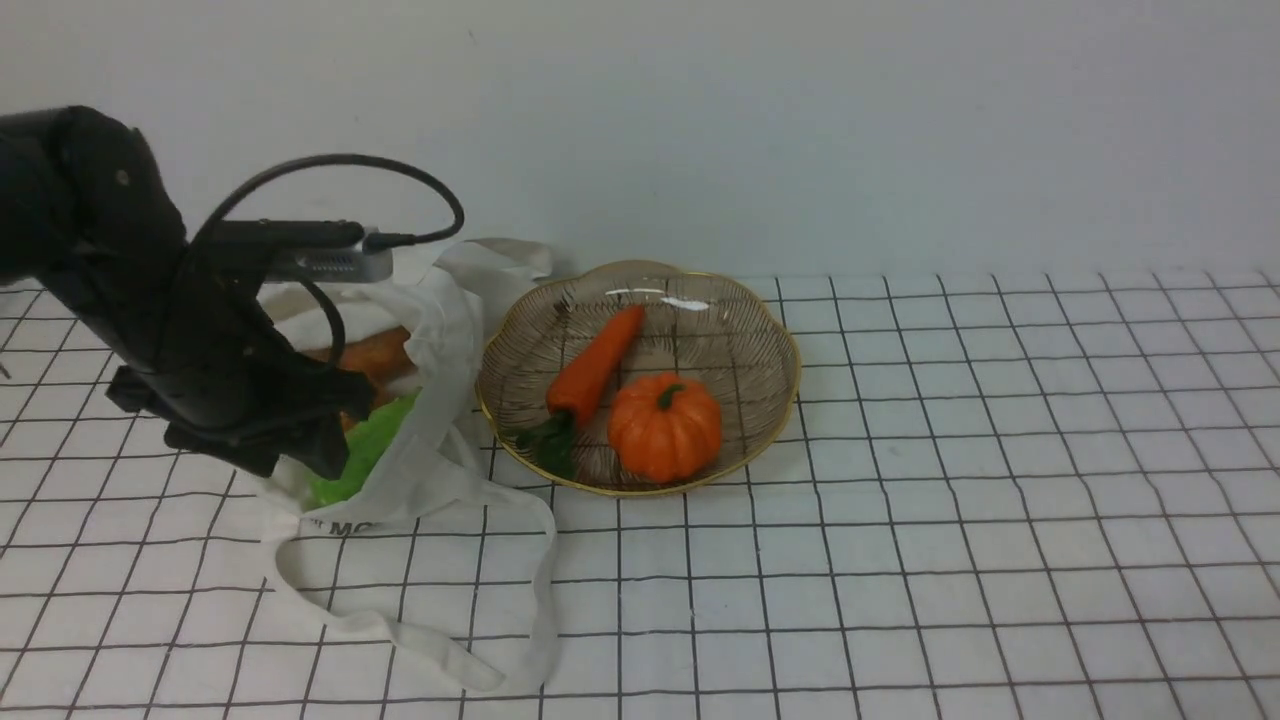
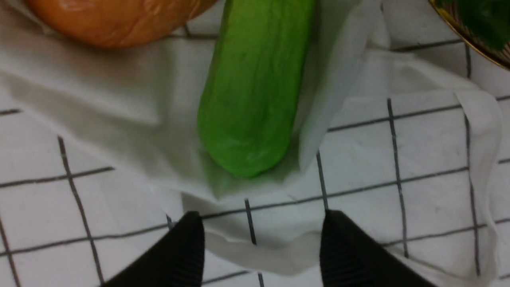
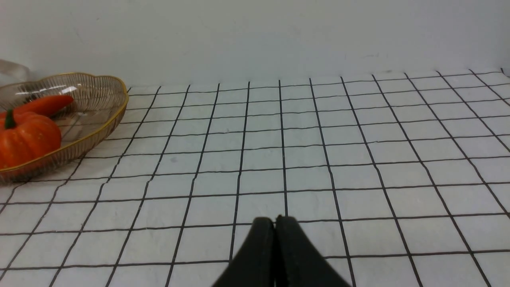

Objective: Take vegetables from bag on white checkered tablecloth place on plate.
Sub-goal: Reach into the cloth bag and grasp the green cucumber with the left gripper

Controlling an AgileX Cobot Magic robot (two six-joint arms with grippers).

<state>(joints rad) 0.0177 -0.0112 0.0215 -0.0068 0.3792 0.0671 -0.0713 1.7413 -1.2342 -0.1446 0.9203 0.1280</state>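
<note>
The off-white bag [image 1: 430, 430] lies on the white checkered tablecloth [image 1: 900, 500], left of the plate [image 1: 760, 330]. A light-green gourd [image 1: 372, 440] and a tan-orange potato [image 1: 375, 355] lie in the bag's mouth. In the left wrist view the gourd [image 2: 255, 91] lies on the bag cloth [image 2: 99, 99], with the potato [image 2: 115, 18] beside it. My left gripper [image 2: 261, 231] is open and empty, just short of the gourd's end; in the front view it [image 1: 310, 440] hangs over the bag. My right gripper [image 3: 275, 223] is shut and empty over bare cloth, out of the front view.
An orange carrot [image 1: 595, 365] and an orange pumpkin [image 1: 665, 425] lie on the plate; both also show in the right wrist view, the carrot [image 3: 42, 104] behind the pumpkin [image 3: 26, 137]. The bag's long strap [image 1: 540, 600] loops toward the front edge. A pale wall stands behind.
</note>
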